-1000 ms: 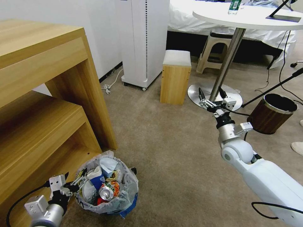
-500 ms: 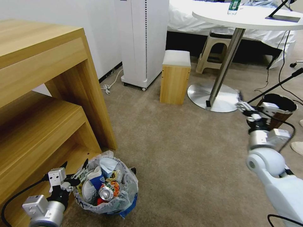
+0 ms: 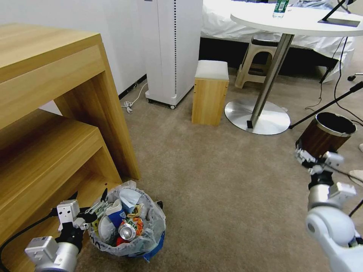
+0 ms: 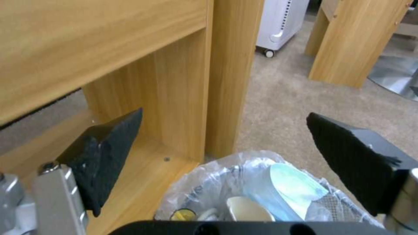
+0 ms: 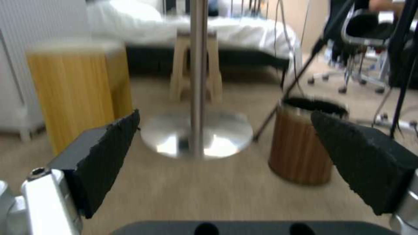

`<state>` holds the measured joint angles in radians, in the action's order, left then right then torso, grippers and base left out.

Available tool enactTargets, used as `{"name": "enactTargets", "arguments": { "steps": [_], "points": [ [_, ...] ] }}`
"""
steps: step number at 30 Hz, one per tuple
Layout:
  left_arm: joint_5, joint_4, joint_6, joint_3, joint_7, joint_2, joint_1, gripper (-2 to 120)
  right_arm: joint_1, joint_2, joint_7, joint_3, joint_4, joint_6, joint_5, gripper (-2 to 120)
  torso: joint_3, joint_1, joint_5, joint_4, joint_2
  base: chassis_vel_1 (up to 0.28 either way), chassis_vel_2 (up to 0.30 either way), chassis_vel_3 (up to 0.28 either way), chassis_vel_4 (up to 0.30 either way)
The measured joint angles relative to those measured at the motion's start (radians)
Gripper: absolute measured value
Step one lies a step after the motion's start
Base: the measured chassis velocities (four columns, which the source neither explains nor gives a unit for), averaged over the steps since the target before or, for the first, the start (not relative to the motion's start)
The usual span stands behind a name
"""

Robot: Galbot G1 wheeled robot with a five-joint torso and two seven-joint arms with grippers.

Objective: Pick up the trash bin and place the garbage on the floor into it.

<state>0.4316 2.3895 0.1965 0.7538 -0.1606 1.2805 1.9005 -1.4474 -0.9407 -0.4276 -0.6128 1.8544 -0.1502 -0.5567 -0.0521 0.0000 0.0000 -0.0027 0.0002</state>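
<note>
Floor: beige short-pile carpet (image 3: 211,181)
Left side: wooden shelf unit (image 3: 49,113) against a white wall (image 3: 113,22)
Far wall: tall white appliance (image 3: 170,49) on castors, wooden stool (image 3: 210,92) just beside it
Right: round white table (image 3: 298,20) on a metal pedestal, plastic stool (image 3: 257,60) behind it, brown wood-grain bin (image 3: 325,136) near its base
Rear: white bed (image 3: 223,19)

In the left wrist view, the lower part of the small round trash bin lined with crinkly translucent plastic (image 4: 257,189) is hidden behind the black bar of the wrist. The litter inside (image 3: 124,221) is heaped, so the lower pieces are covered. The right wrist view is blurred, so the brown wood-grain bin with a metal rim (image 5: 305,143) shows soft edges. The round white surface (image 3: 298,17) and the green bottle (image 3: 280,7) on it are cut off by the head view's top edge.
</note>
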Motion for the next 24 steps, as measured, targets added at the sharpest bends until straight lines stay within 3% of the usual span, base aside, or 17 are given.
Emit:
{"name": "enactTargets", "arguments": {
  "steps": [8,24],
  "points": [
    [-0.024,0.002,-0.008,0.001,-0.012,0.0,0.004,100,-0.042,-0.034,-0.008,0.058,-0.049,-0.018,0.055,100,0.0,0.0,0.0,0.0,0.0,0.0,0.0,0.0,0.0],
    [-0.069,-0.013,-0.014,-0.015,-0.003,-0.01,0.009,100,-0.037,-0.019,-0.005,0.053,0.048,-0.07,0.047,100,0.0,0.0,-0.0001,0.0,0.0,0.0,0.0,0.0,0.0]
  ]
}}
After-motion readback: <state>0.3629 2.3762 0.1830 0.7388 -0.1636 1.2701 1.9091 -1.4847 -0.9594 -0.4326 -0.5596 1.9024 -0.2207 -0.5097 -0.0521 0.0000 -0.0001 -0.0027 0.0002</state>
